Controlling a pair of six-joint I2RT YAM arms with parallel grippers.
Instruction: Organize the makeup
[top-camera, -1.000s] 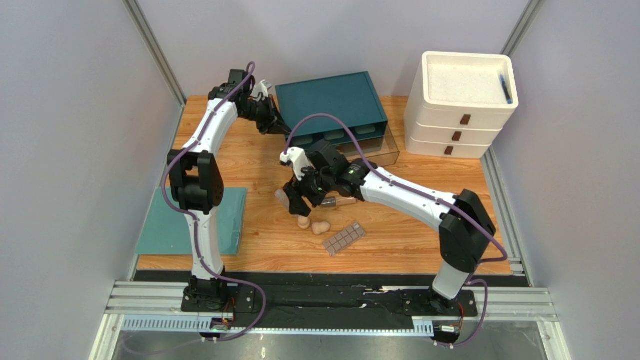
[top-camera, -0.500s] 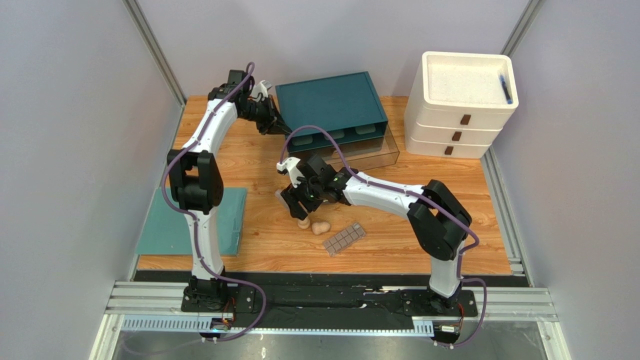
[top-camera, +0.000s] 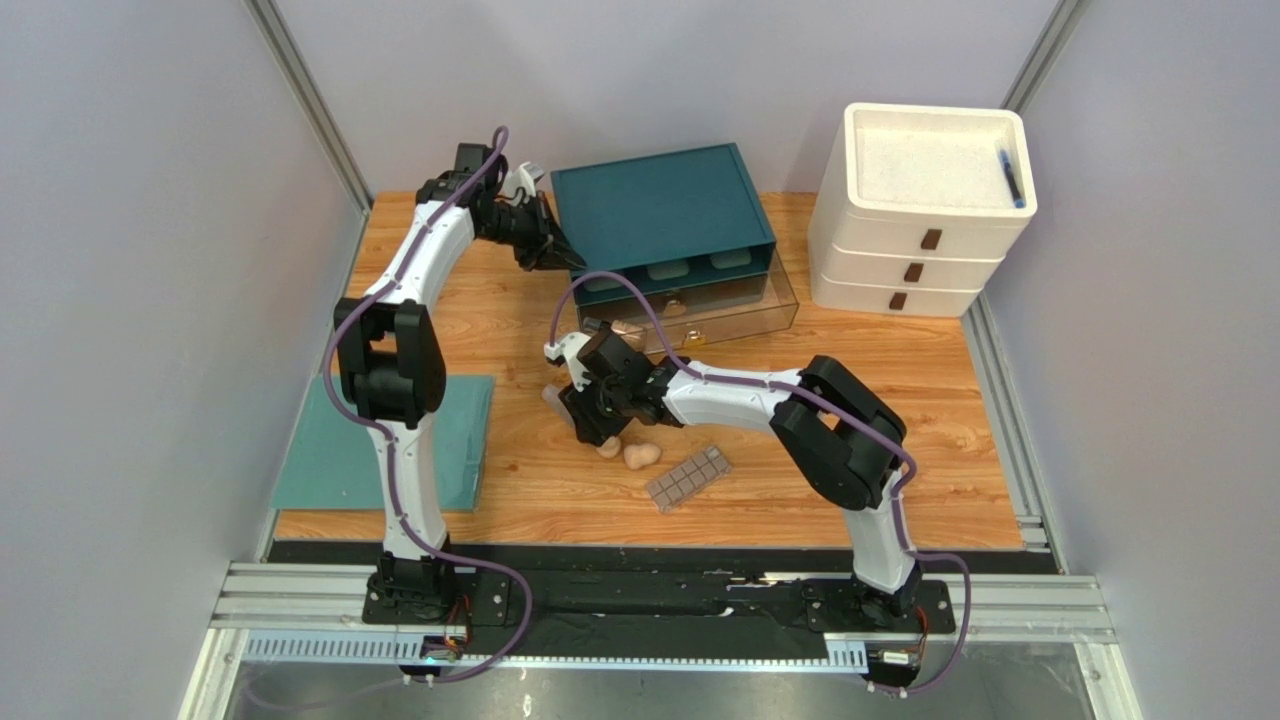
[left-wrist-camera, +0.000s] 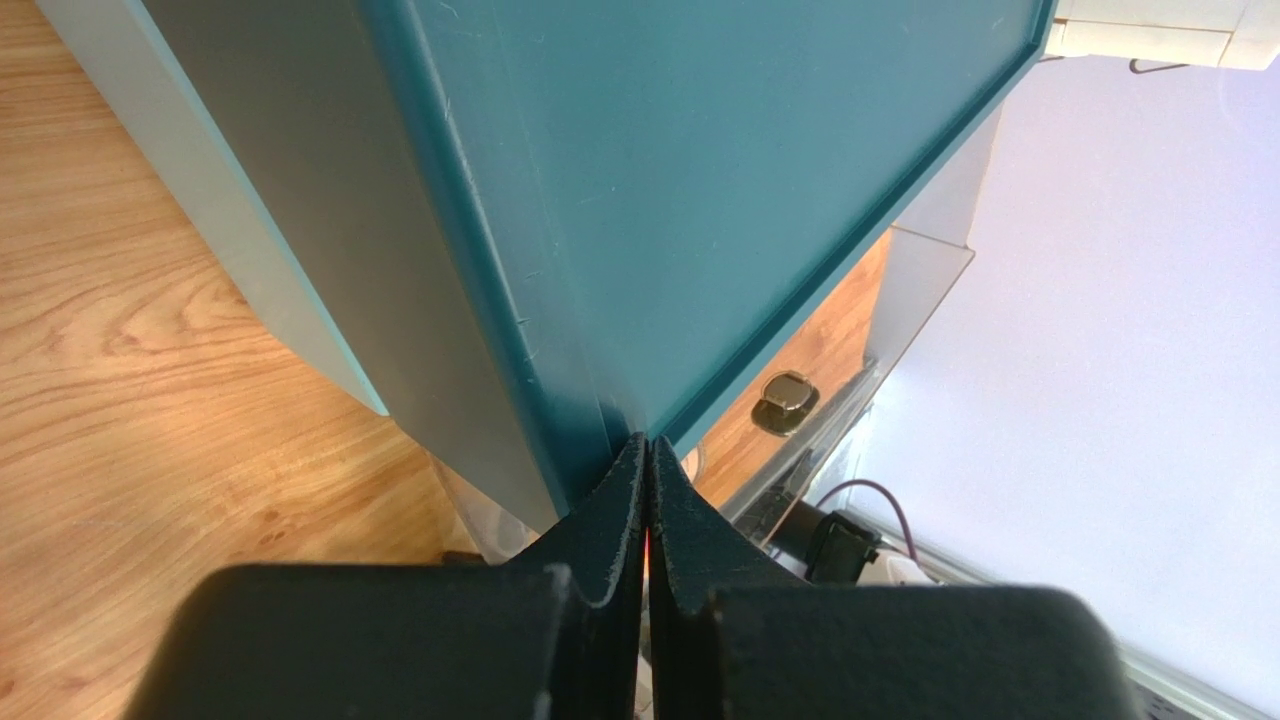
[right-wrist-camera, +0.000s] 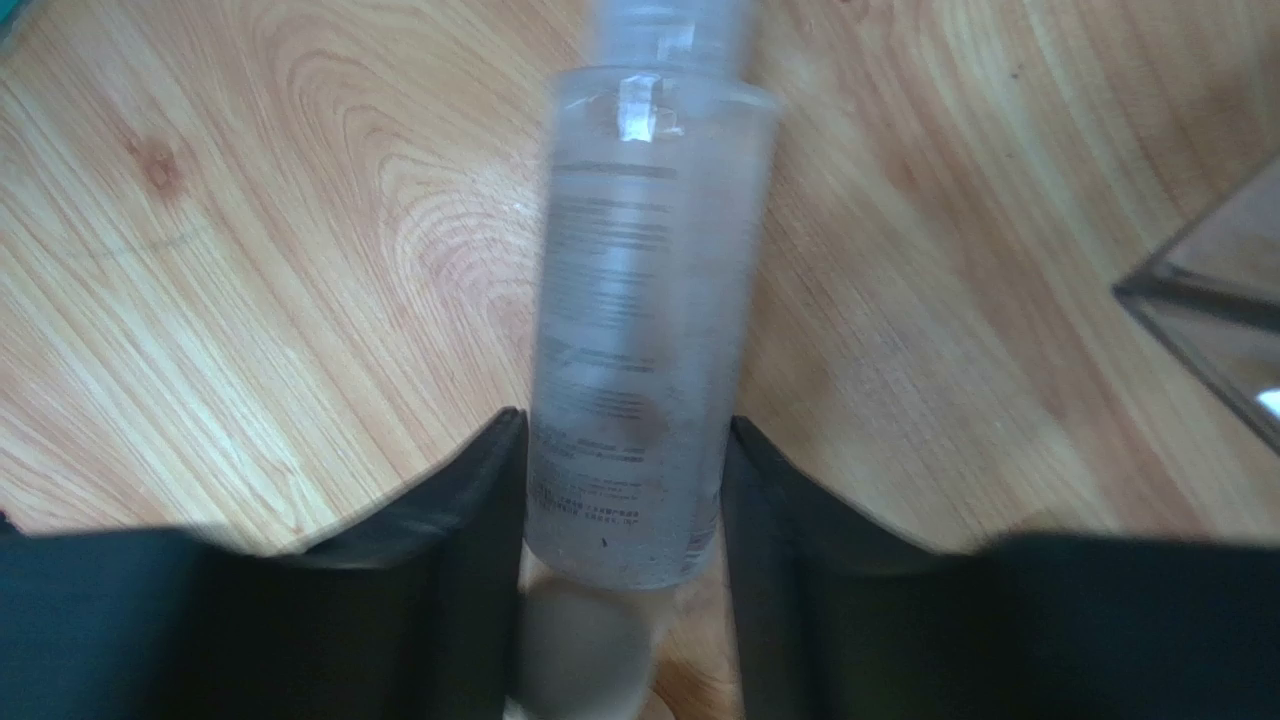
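Note:
A clear cylindrical bottle (right-wrist-camera: 646, 300) lies on the wood table, and its end shows in the top view (top-camera: 553, 395). My right gripper (right-wrist-camera: 624, 428) has one finger against each side of its lower body, closing on it; it also shows in the top view (top-camera: 583, 408). A beige sponge (right-wrist-camera: 586, 645) lies just under the bottle's base. Two sponges (top-camera: 609, 444) (top-camera: 643, 455) and the brown-squared palette (top-camera: 688, 479) lie close by. My left gripper (left-wrist-camera: 646, 450) is shut, its tips at the front left corner of the teal box (left-wrist-camera: 721, 180).
The teal box (top-camera: 661, 203) sits over a clear tray (top-camera: 759, 308) holding a small capped item (left-wrist-camera: 784, 399). A white drawer unit (top-camera: 917, 225) with a blue pen (top-camera: 1011, 173) stands at the back right. A teal mat (top-camera: 376, 443) lies at the left edge.
My right gripper has moved down, onto the bottle, with its elbow folding in. The left arm has not moved.

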